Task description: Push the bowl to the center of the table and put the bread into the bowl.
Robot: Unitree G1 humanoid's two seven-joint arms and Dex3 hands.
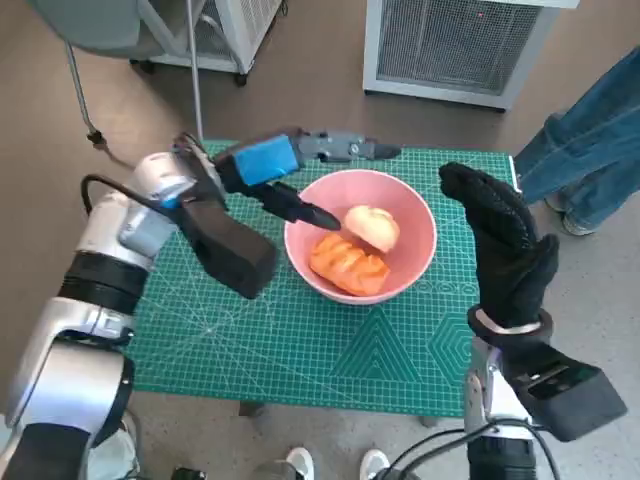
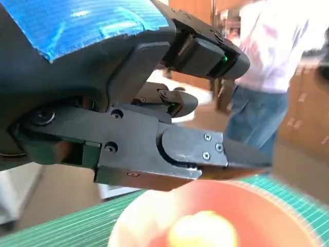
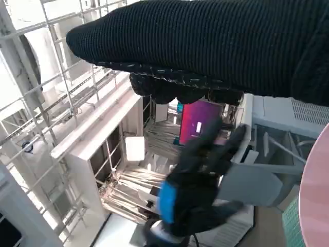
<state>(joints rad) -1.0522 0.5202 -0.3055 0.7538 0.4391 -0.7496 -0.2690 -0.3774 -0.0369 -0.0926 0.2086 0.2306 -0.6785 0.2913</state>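
Observation:
A pink bowl (image 1: 405, 192) stands near the middle of the green mat (image 1: 290, 345). Inside it lie a pale round bun (image 1: 372, 227) and an orange-brown bread (image 1: 348, 265). My left hand (image 1: 290, 165) hovers over the bowl's left rim with its fingers apart, holding nothing; one finger reaches in close to the bun. In the left wrist view the left hand (image 2: 154, 128) hangs above the blurred bowl (image 2: 272, 211) and bun (image 2: 203, 231). My right hand (image 1: 505, 245) is raised to the right of the bowl, empty, clear of it. The glove (image 3: 205, 41) covers the top of the right wrist view.
A person's legs in jeans (image 1: 590, 150) stand at the table's far right corner. A white grilled unit (image 1: 450, 45) and a metal stand (image 1: 190, 70) are behind the table. Feet (image 1: 300, 462) show at the near edge.

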